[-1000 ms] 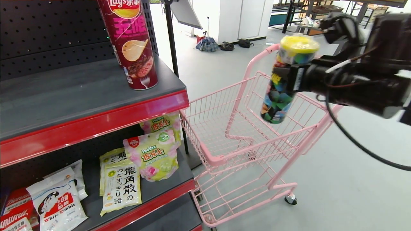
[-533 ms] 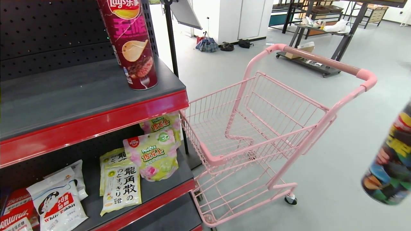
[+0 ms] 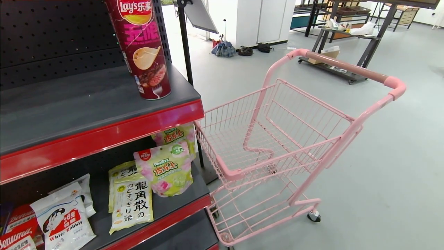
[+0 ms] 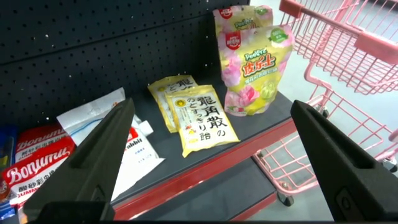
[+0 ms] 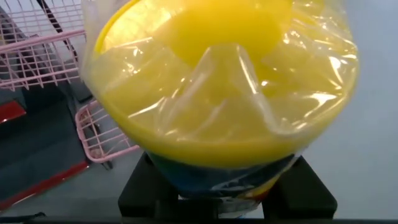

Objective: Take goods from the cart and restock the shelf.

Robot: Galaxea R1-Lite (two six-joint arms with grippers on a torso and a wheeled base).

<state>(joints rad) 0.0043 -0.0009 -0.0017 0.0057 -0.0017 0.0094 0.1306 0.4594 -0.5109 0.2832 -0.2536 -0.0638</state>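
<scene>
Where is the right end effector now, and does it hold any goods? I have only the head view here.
Observer: In the right wrist view, the right end effector is shut on a yellow-lidded can wrapped in clear film.
Operator: Is the can inside the cart?
Observer: It looks outside. The pink wire of the cart stands off to one side, apart from the can.
Operator: And the left end effector?
Observer: The left end effector is open and faces the lower shelf, in line with the yellow sachets.
</scene>
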